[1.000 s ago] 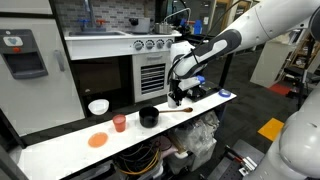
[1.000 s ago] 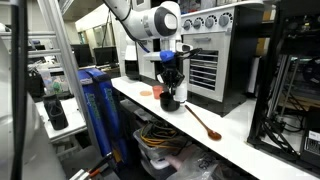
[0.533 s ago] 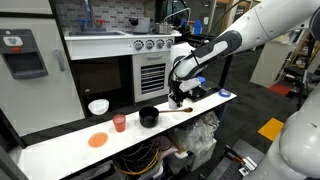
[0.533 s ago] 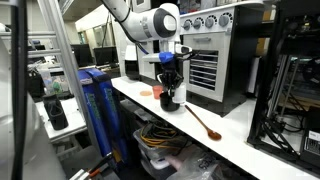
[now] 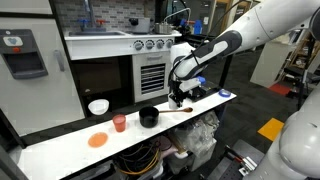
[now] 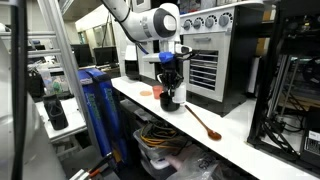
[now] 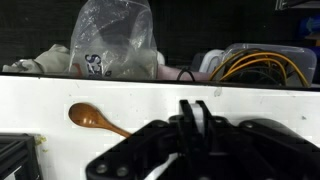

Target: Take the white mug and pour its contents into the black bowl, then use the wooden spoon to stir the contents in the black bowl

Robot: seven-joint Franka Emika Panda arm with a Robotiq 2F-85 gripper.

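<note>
Wooden spoon (image 7: pixel 90 117) lies flat on the white worktop (image 7: pixel 262 108), right of the black bowl (image 5: pixel 148 117). It looks light, stiff and smooth, best pinched mid-handle. Jaws are nearly closed above it; they do not grip it.

Most things are set on the table (image 5: pixel 60 140). In an exterior view, the cup (image 5: pixel 119 123) is found just left of the bowl (image 5: pixel 148 117). The disc (image 5: pixel 97 140) is laid further left of the bowl, nearer the front edge. The dish (image 5: pixel 98 106) is placed left of the bowl and further back. The spoon (image 6: pixel 203 122) is laid near the bowl, to its right. The gripper (image 5: pixel 180 98) is held above the spoon. The oven (image 5: pixel 150 70) is stood behind the bowl.
</note>
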